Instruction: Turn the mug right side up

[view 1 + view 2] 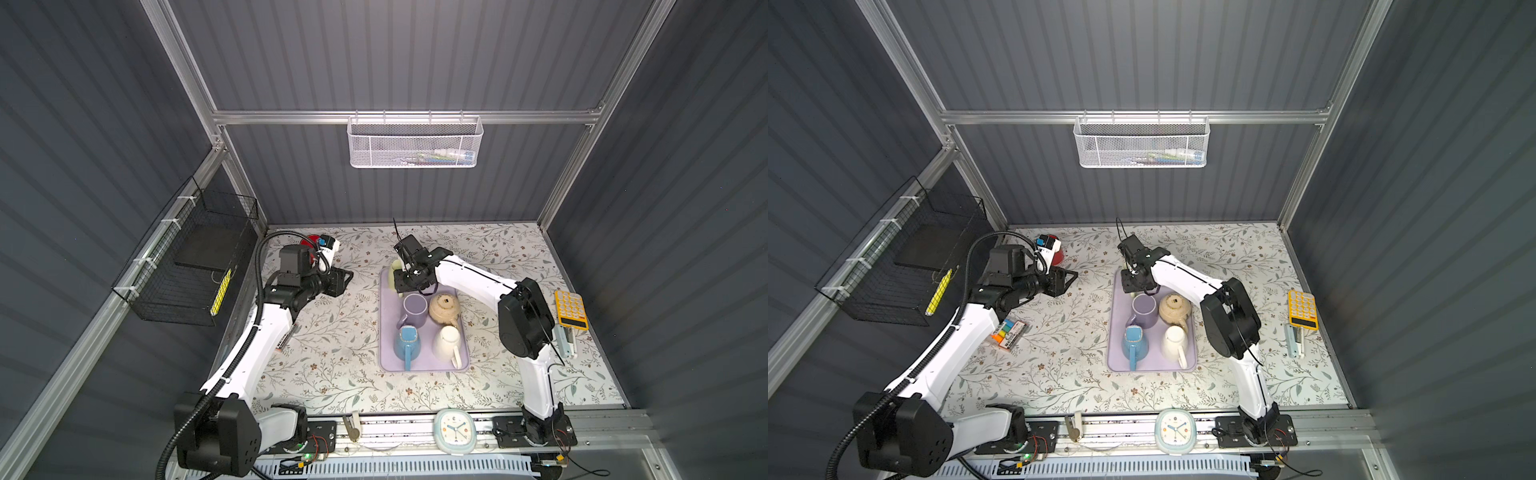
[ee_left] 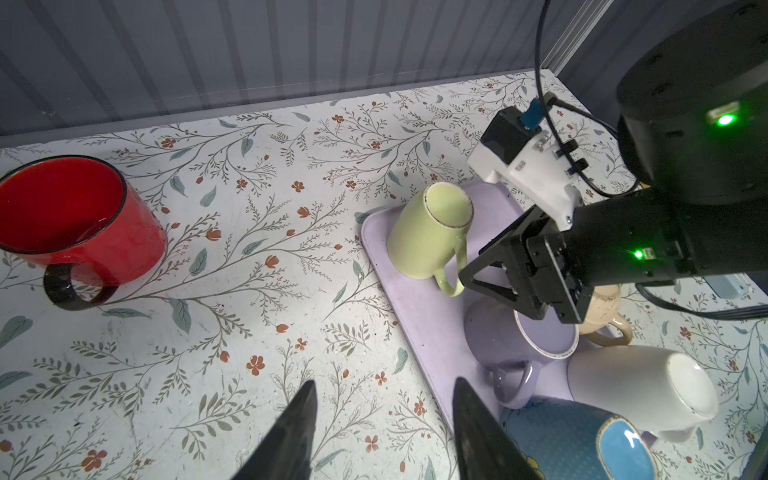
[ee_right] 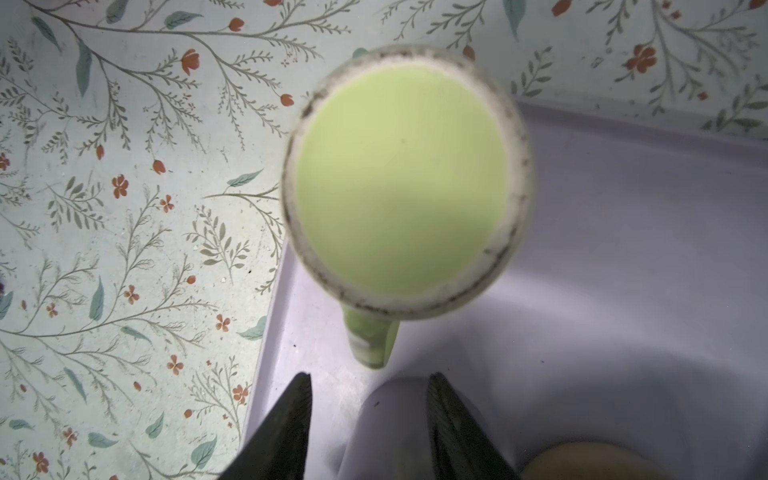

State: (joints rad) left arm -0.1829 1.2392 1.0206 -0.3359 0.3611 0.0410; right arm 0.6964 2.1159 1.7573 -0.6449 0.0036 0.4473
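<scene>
Seen from above, the upside-down green mug [image 1: 393, 274] sits just beside the right gripper [image 3: 370, 380], at ten o'clock from it. Its handle [image 3: 370, 345] points at those open, empty jaws.

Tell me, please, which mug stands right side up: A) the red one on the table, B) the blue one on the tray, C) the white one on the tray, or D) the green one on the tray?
A: the red mug shows its open mouth upward, while the green mug, white mug and blue mug show their bases.
</scene>
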